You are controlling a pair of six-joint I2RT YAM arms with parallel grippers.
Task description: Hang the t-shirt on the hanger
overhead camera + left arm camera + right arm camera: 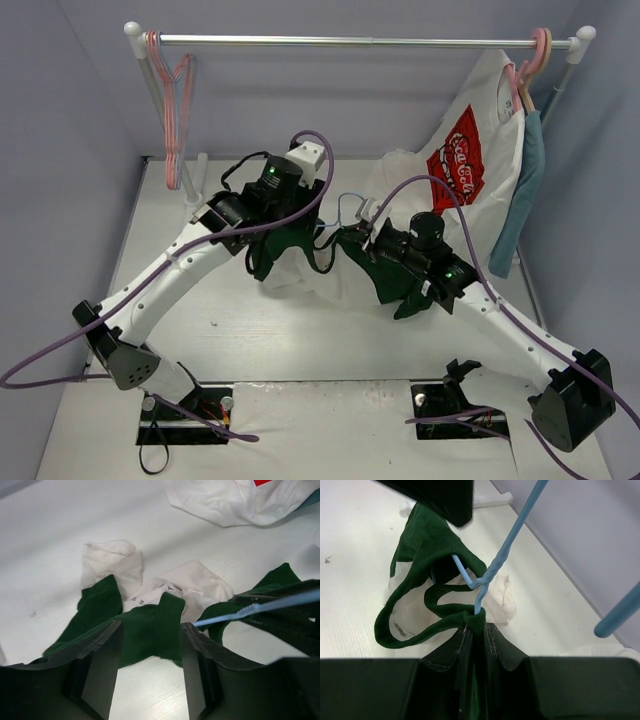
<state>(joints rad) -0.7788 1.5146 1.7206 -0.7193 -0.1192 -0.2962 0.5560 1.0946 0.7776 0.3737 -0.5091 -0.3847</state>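
The dark green and white t-shirt (268, 265) hangs bunched between my two grippers at mid-table. My right gripper (479, 626) is shut on the shirt's ribbed collar (427, 555). The light-blue wire hanger (507, 545) has its twisted neck running down into the collar at the jaw tips. The hanger also shows in the top view (347, 203) and in the left wrist view (260, 607). My left gripper (151, 626) stands with its jaws apart. A loose fold of the shirt (145, 645) hangs across the gap between its fingertips, off the table.
A clothes rail (360, 41) spans the back. Pink hangers hang at its left end (178, 110) and right end (535, 55). A white t-shirt with a red logo (470, 150) and a teal garment (525, 190) hang at the right. Walls stand close on both sides.
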